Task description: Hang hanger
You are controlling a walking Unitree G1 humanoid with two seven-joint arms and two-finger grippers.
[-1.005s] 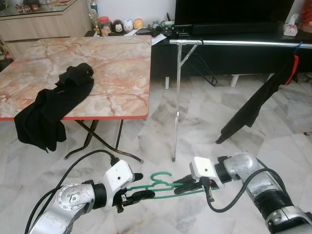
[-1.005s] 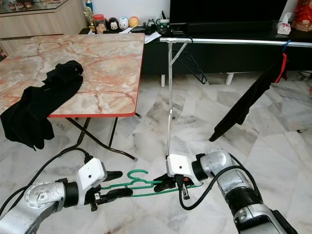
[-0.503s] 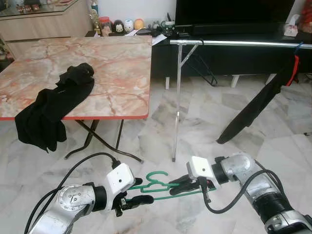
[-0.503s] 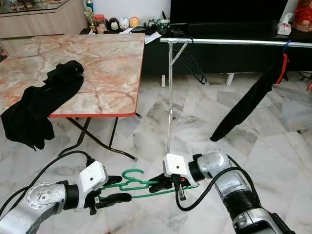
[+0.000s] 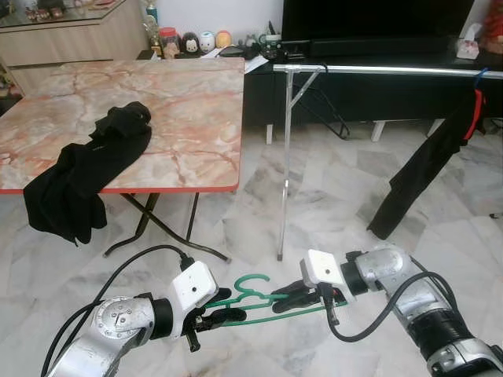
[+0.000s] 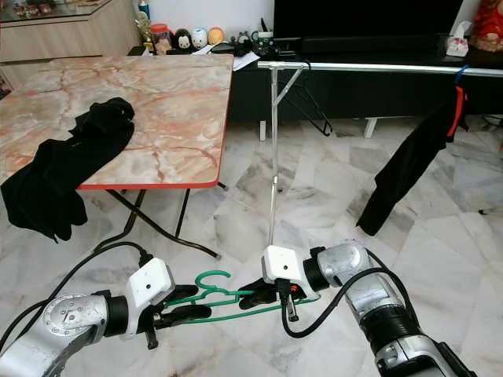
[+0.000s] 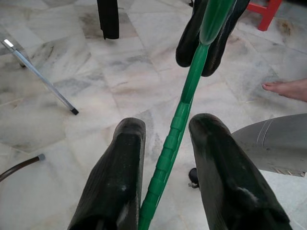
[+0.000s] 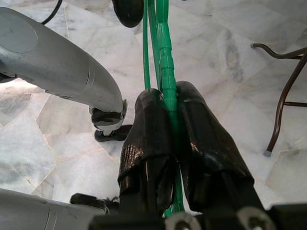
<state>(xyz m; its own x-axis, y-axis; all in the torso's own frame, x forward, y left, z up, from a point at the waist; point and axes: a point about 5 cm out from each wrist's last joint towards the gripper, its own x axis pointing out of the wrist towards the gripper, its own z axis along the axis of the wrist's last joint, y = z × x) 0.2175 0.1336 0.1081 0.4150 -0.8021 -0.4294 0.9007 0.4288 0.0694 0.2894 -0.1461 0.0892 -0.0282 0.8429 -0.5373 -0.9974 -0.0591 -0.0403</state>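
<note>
two grippers are set low over the marble floor (image 5: 330, 188) with one green hanger (image 5: 255, 297) between them. on the left, the left gripper (image 7: 165, 167) is spread, its fingers (image 7: 120, 163) apart on either side of the hanger's bar with gaps visible. to its right, the right gripper (image 8: 165, 139) is clamped on the same bar, so the hanger's weight is judged to be carried there alone. up and beyond the right gripper, the clothes rail (image 5: 377, 70) is seen well apart, a black garment (image 5: 420, 173) hung at its far end. a thin bar pinched at one spot could be twisted or dropped during the lift, and the hook could miss the rail.
</note>
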